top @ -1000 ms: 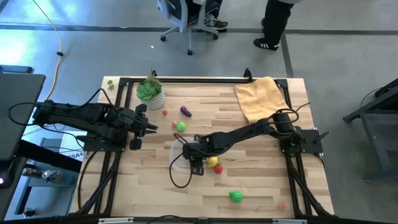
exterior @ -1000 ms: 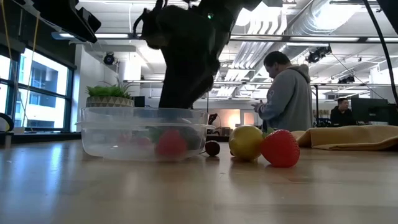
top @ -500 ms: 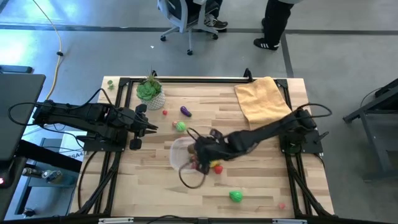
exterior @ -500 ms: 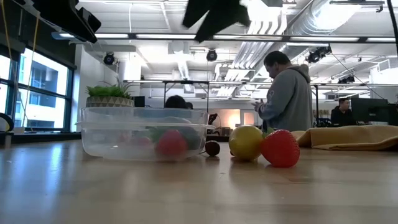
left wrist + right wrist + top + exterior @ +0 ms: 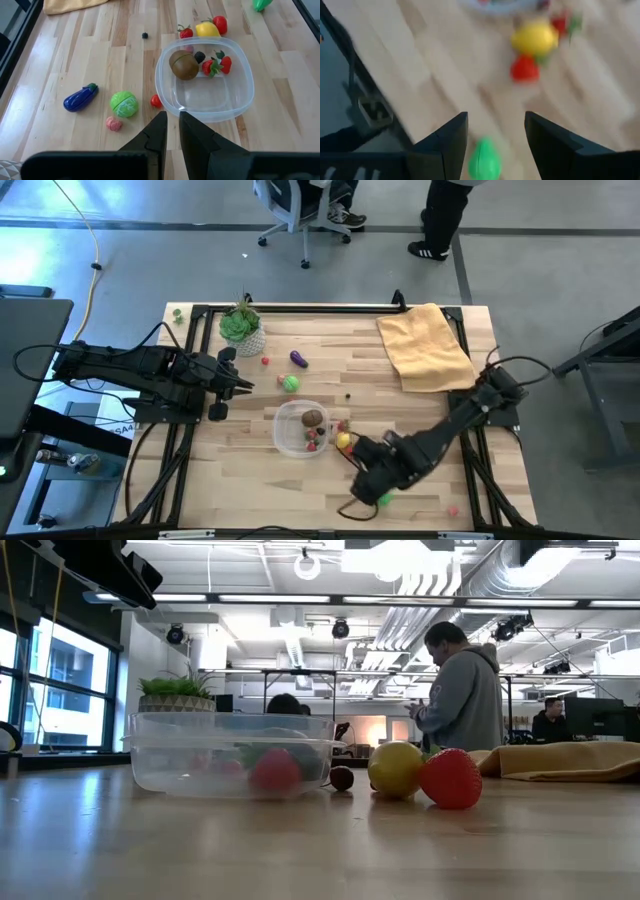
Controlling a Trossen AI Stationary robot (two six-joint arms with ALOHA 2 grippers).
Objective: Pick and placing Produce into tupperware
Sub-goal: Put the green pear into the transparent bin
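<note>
I have the right gripper (image 5: 492, 137) open and empty above the green produce piece (image 5: 485, 159) near the table's front edge. I judge it light, rigid, slick; grasp across its middle. Tupperware (image 5: 302, 429) sits mid-table. The left gripper (image 5: 171, 127) waits, nearly shut. No legible writing

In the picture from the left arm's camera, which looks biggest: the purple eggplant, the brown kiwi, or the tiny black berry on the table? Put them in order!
1. Purple eggplant, the longest.
2. Brown kiwi, inside the clear tub; nearly as big, and it lies a bit farther from the camera, so these two are close.
3. Black berry, clearly the smallest.
</note>
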